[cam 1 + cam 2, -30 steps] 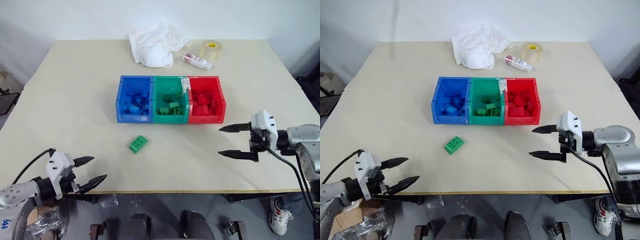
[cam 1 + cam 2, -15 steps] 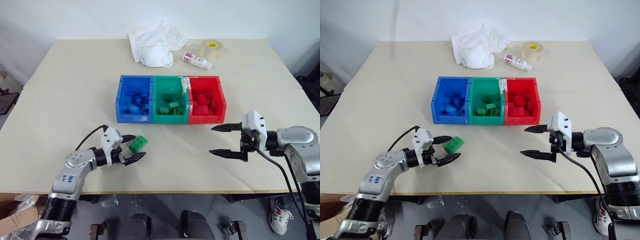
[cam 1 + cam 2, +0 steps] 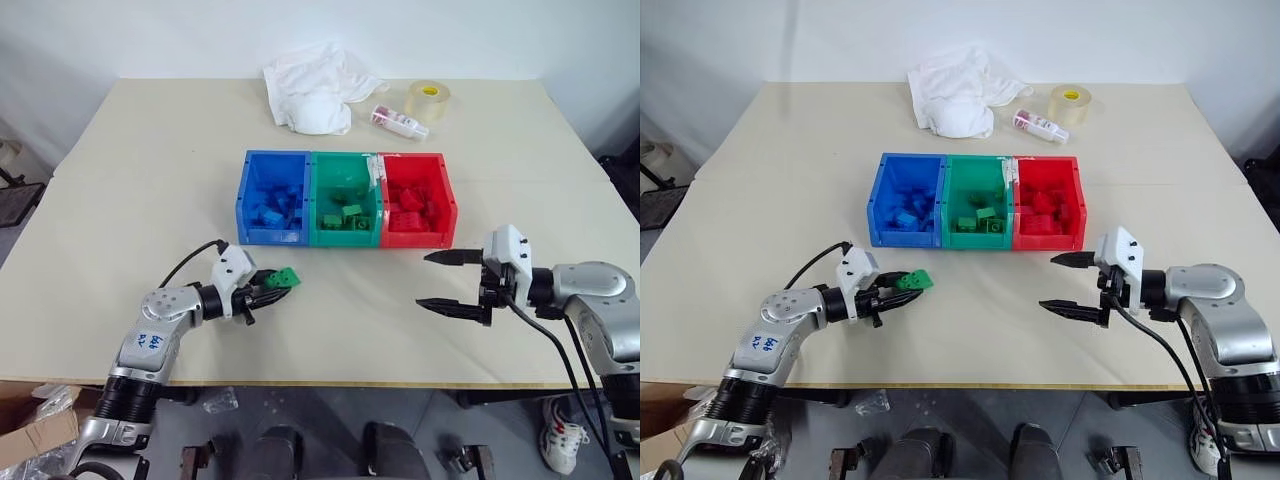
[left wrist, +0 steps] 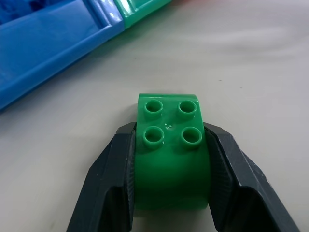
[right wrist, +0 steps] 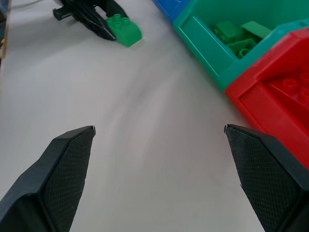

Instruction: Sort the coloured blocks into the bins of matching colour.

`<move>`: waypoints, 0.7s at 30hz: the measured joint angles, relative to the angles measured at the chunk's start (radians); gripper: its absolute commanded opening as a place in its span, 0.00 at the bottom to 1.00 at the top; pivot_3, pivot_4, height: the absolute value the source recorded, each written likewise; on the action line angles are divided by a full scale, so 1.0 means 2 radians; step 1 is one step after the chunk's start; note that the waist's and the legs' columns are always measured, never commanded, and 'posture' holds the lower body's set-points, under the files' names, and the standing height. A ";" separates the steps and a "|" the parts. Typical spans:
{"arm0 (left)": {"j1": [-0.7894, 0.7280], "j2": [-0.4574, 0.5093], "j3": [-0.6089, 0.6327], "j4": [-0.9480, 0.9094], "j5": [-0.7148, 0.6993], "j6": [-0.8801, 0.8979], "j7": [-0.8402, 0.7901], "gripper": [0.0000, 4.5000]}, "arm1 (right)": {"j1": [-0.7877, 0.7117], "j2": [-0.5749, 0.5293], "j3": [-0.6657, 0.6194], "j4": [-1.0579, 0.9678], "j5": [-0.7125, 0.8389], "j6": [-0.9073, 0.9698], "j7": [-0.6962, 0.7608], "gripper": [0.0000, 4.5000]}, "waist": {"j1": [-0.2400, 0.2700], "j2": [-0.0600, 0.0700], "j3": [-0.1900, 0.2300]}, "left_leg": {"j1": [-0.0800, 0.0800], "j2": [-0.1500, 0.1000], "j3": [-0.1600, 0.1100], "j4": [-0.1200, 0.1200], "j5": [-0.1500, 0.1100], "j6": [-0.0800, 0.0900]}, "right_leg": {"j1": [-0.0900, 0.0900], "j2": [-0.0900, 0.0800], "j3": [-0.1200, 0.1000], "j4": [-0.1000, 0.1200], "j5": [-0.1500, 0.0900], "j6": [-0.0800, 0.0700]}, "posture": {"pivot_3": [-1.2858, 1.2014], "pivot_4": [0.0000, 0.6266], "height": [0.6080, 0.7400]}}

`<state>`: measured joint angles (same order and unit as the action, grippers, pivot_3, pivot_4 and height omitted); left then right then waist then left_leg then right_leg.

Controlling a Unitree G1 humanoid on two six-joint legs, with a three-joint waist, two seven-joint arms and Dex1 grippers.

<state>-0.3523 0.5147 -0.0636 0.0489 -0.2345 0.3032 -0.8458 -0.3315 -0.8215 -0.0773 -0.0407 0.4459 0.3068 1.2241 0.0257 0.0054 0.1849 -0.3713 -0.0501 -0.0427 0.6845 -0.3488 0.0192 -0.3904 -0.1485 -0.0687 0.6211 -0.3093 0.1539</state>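
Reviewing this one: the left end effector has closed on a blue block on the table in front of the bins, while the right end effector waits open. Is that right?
Not quite: the block is green, not blue. The left wrist view shows the left end effector closed on a green block on the table in front of the bins. The right end effector does wait open.

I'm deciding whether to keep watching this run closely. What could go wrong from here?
The left gripper is shut on the green block by its rear part, so the block might twist or slip when lifted. The blue bin stands nearest the block, beside the green bin, so a short carry could drop it into blue.
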 measured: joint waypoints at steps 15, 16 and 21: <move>-0.284 -0.122 -0.015 0.221 0.032 -0.087 0.054 0.49 | 0.062 0.000 -0.046 -0.059 0.019 0.010 -0.041 1.00 | 0.000 -0.001 0.001 | -0.001 -0.003 0.000 0.001 0.000 0.000 | -0.001 0.000 -0.001 0.000 0.000 0.001 | 0.52 0.24 1.00; -0.307 -0.133 -0.012 0.261 0.038 -0.114 0.063 0.54 | 0.067 0.000 -0.048 -0.062 0.020 0.011 -0.045 1.00 | 0.001 -0.001 0.001 | -0.001 -0.003 0.000 0.001 0.000 0.000 | -0.001 0.000 -0.001 0.000 0.000 0.001 | 0.52 0.24 1.00; -0.379 -0.157 -0.008 0.390 0.060 -0.194 0.074 0.88 | 0.081 0.000 -0.055 -0.081 0.024 0.011 -0.061 1.00 | 0.000 -0.002 0.001 | -0.002 -0.003 0.000 0.000 0.000 0.001 | -0.001 0.000 -0.001 0.000 0.001 0.001 | 0.52 0.24 1.00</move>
<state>-1.1097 0.2010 -0.0790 0.8284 -0.1151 -0.0854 -0.6977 -0.1695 -0.8210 -0.1871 -0.2029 0.4936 0.3295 1.1014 0.0256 0.0024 0.1866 -0.3744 -0.0569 -0.0424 0.6851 -0.3482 0.0203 -0.3917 -0.1487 -0.0706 0.6208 -0.3081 0.1564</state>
